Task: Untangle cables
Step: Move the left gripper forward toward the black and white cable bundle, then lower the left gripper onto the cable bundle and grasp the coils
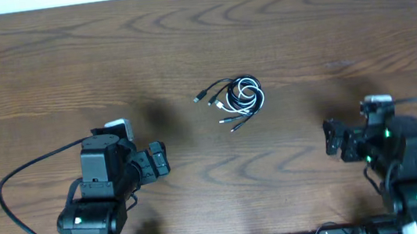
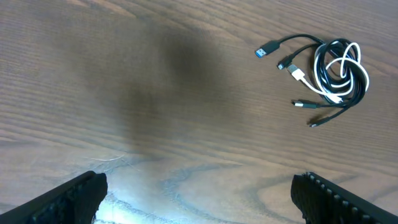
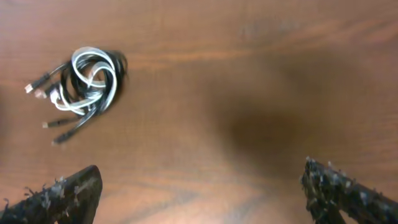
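Overhead: cables point(image 1: 236, 98) sit in one small bundle near the middle of the worktop point(image 1: 45, 65), black cords and one white looped through each other, plug ends fanned out to one side. Nothing separated yet, so I'd call the task at zero: every cord has to be pulled free. My left claw point(image 1: 159, 160) and right claw point(image 1: 331, 139) are both near my edge of the worktop, well apart from the bundle on either side, jaws wide, holding nothing.

Left wrist: bundle is up and to the right of my spread fingers point(image 2: 68, 199), no contact. White cord point(image 2: 365, 78) threads through the black loops (exact crossings too small to read). One blue-tipped plug point(image 2: 267, 51) lies clear of the coil, probably the easiest end to start from.

Right wrist: same bundle, upper left of frame, blurred. Claw wide here too, both finger tips at the bottom corners, bare worktop between them.

Containers: none in any view, nothing to sort the cords into. My guess is the freed cords just get laid apart on the worktop.
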